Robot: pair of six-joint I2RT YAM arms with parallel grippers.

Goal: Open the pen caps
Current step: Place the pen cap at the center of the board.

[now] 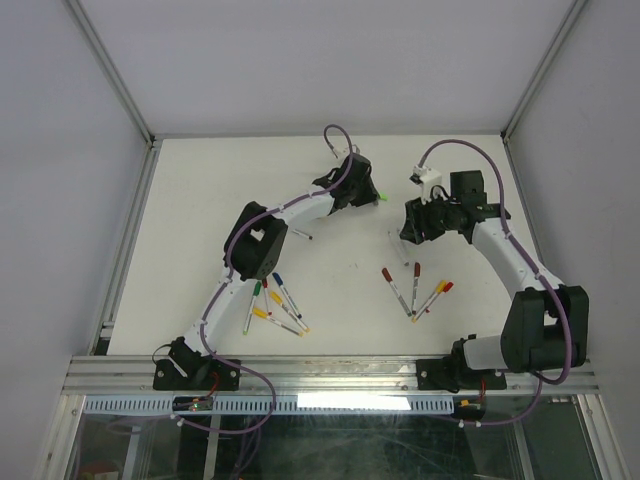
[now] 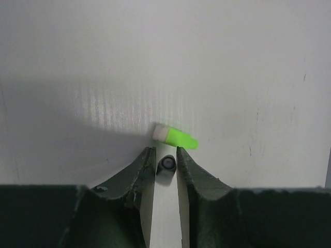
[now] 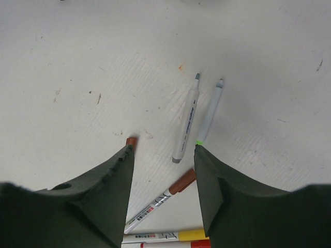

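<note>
A bright green pen cap [image 2: 176, 137] lies loose on the white table just past my left gripper [image 2: 166, 151], also visible in the top view as the green cap [image 1: 381, 198]. The left jaws stand a narrow gap apart; a small dark grey round stub [image 2: 167, 164] shows in that gap, and what it is I cannot tell. My right gripper [image 3: 163, 147] hangs open above two uncapped pen barrels [image 3: 186, 120], holding nothing. Capped pens lie under it: a dark red cap [image 3: 183, 181], a yellow cap [image 3: 192, 235] and a red cap [image 3: 202, 243].
In the top view, capped pens fan out at the front right [image 1: 415, 290], and a second bunch with green, blue, red and yellow caps lies at the front left [image 1: 272, 303] beside the left arm. Frame posts and white walls enclose the table [image 1: 200, 180].
</note>
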